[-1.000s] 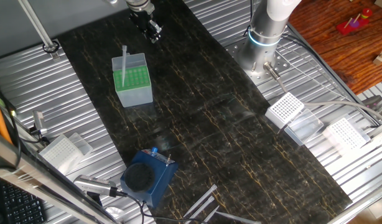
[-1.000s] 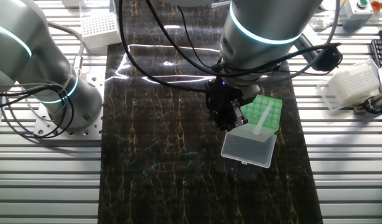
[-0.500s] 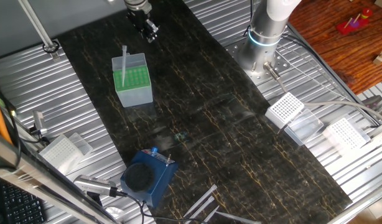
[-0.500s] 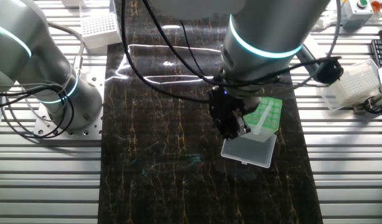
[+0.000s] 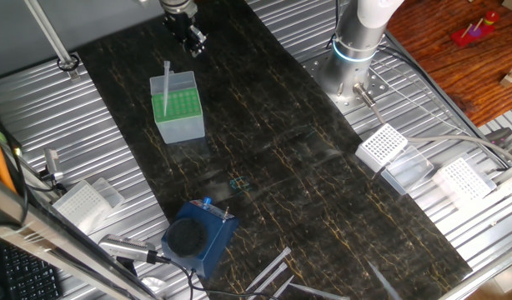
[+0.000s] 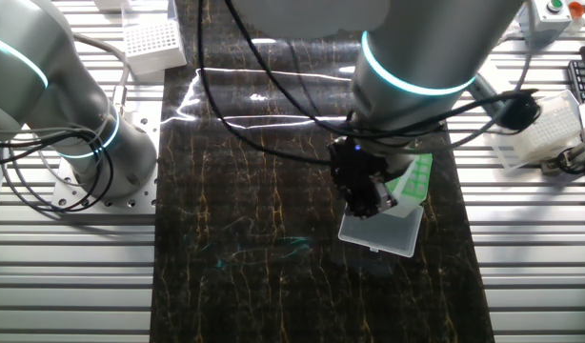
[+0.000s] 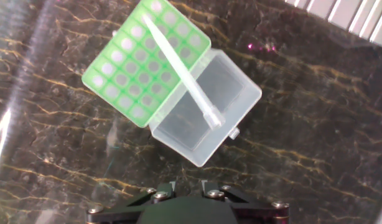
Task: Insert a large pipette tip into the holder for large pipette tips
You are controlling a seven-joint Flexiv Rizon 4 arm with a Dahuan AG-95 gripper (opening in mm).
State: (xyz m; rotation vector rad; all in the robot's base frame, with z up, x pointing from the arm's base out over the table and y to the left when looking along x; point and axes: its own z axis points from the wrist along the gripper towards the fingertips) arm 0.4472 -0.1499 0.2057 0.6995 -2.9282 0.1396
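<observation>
The holder is a translucent box with a bright green grid top. It stands at the far left of the dark mat. A large pipette tip stands tilted in the grid, its wide end up. In the hand view the tip slants from the green grid over the box's open clear lid. My gripper hangs above and behind the holder, apart from the tip. In the hand view its jaws stand parted and empty. In the other fixed view the gripper hides part of the holder.
A dark blue block with a round black top stands at the mat's near edge, with loose tips beside it. White perforated racks lie on the ribbed metal table. The arm's base is at the back right.
The gripper has moved sideways and slightly down, leaving the tip standing in the green grid. In the other fixed view it now covers more of the box.
</observation>
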